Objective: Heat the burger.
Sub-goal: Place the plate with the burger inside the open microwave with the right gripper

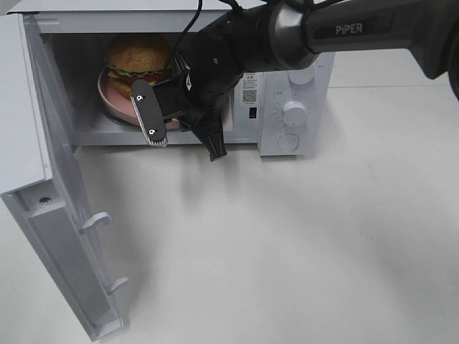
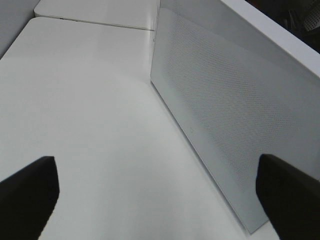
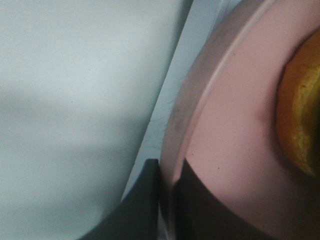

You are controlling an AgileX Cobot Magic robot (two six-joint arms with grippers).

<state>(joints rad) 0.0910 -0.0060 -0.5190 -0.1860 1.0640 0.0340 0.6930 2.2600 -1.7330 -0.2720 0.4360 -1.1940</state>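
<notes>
At the left of the exterior high frame the microwave door [image 1: 68, 236] stands swung wide. The left gripper [image 2: 160, 200], outside that frame, faces the door's outer panel with its jaws fully apart, holding nothing. In the upper left, the burger [image 1: 136, 57] sits on the pink plate [image 1: 107, 100] inside the microwave [image 1: 287, 86] cavity. The right gripper [image 1: 149, 115] reaches in from the upper right, so the burger lies just beyond and left of its fingertips. Its jaws are clamped on the plate's near rim. The next move is probably to let go and back out rightward. Of the 2 arms, the left is nearer the door.
</notes>
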